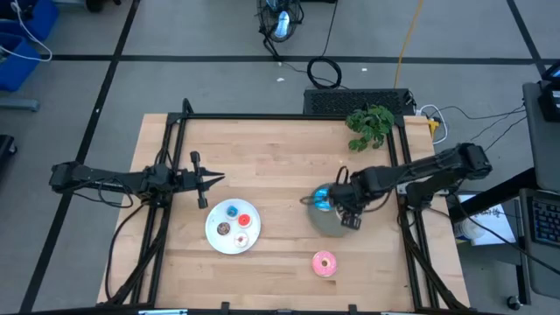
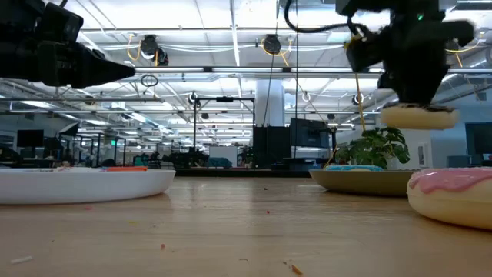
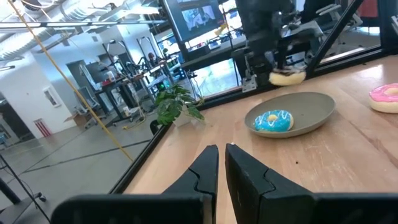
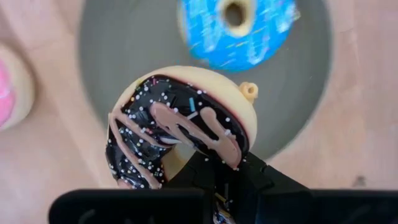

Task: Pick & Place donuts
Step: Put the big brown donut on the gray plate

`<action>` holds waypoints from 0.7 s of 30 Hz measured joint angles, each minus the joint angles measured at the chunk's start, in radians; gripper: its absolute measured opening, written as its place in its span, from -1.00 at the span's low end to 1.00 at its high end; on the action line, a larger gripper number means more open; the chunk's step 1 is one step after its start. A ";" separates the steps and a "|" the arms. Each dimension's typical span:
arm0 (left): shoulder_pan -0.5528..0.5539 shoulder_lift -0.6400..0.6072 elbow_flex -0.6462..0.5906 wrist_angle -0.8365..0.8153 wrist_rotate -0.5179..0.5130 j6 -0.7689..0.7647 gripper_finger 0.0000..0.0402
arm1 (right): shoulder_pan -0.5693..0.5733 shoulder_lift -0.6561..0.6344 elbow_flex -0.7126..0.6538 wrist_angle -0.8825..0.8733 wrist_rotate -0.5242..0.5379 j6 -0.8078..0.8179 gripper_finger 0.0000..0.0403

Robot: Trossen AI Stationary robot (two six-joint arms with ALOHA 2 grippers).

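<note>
The dark brown sprinkled donut (image 4: 180, 127) is in my right gripper (image 4: 219, 182), which is shut on it above the grey plate (image 1: 337, 224). The blue donut (image 1: 323, 199) lies flat on that plate. On the table near the near edge sits the pink donut (image 1: 325, 262). The white plate (image 1: 220, 241) carries the tiny donuts: blue (image 1: 232, 210), red (image 1: 245, 220), brown (image 1: 225, 229), whitish (image 1: 242, 238). My left gripper (image 1: 210, 179) waits shut, in the air to the left of the white plate. My right gripper holds the dark brown donut by the side of its ring nearest the wrist (image 4: 186, 163), pinched between the two fingers, which come from above pointing down. The donut (image 2: 419, 117) hangs about level below the fingers, lifted clear above the grey plate (image 2: 361, 180).
A potted green plant (image 1: 371, 124) stands at the table's far right corner. Black frame rails (image 1: 262, 116) run along the far edge and both sides. Bare wood lies between the two plates and along the far half.
</note>
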 joint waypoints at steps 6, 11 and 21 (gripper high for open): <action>0.000 0.000 0.000 0.001 0.000 0.006 -0.81 | -0.134 -0.072 -0.147 0.172 -0.053 -0.063 -0.92; 0.000 0.000 0.000 0.002 0.000 0.006 -0.81 | -0.175 -0.073 -0.262 0.231 -0.074 -0.082 -0.92; 0.000 0.000 0.000 0.006 0.000 0.006 -0.81 | -0.186 -0.073 -0.320 0.347 -0.075 -0.061 -0.92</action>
